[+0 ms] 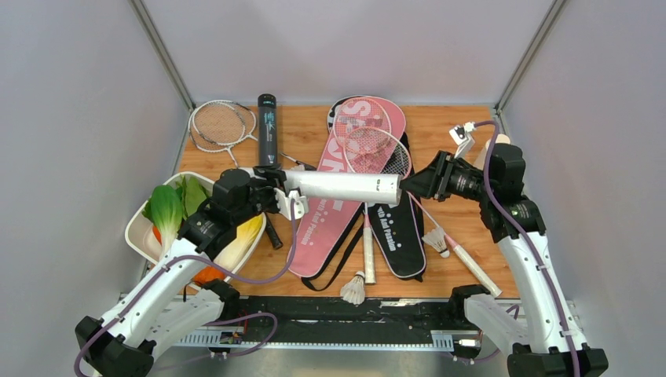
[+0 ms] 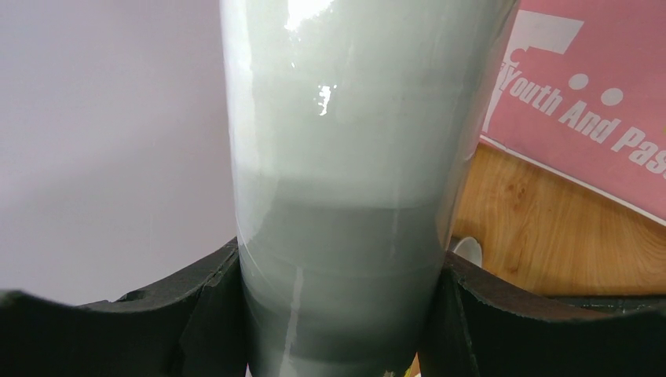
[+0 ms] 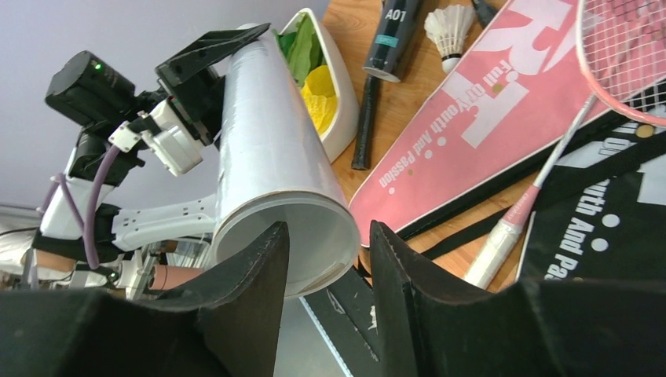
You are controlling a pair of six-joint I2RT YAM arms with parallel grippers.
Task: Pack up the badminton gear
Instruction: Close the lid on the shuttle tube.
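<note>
My left gripper [image 1: 280,193] [image 2: 339,261] is shut on a white tube [image 1: 342,187] [image 2: 345,188] [image 3: 267,157] and holds it level above the pink bag [image 1: 334,220] [image 3: 487,118]. My right gripper [image 1: 407,185] [image 3: 328,232] is open right at the tube's open end, with nothing between its fingers. The inside of the tube is visible. A black tube [image 1: 268,129] [image 3: 391,35] lies at the back. Pink rackets [image 1: 361,129] rest on the pink bag and the black bag [image 1: 402,236]. Silver rackets [image 1: 224,123] lie back left. Shuttlecocks [image 1: 354,289] [image 1: 436,240] lie near the front.
A white tray [image 1: 140,236] of vegetables stands on the left, under my left arm. A white racket handle [image 1: 473,269] angles toward the front right. Grey walls close in both sides and the back of the wooden table [image 1: 448,133].
</note>
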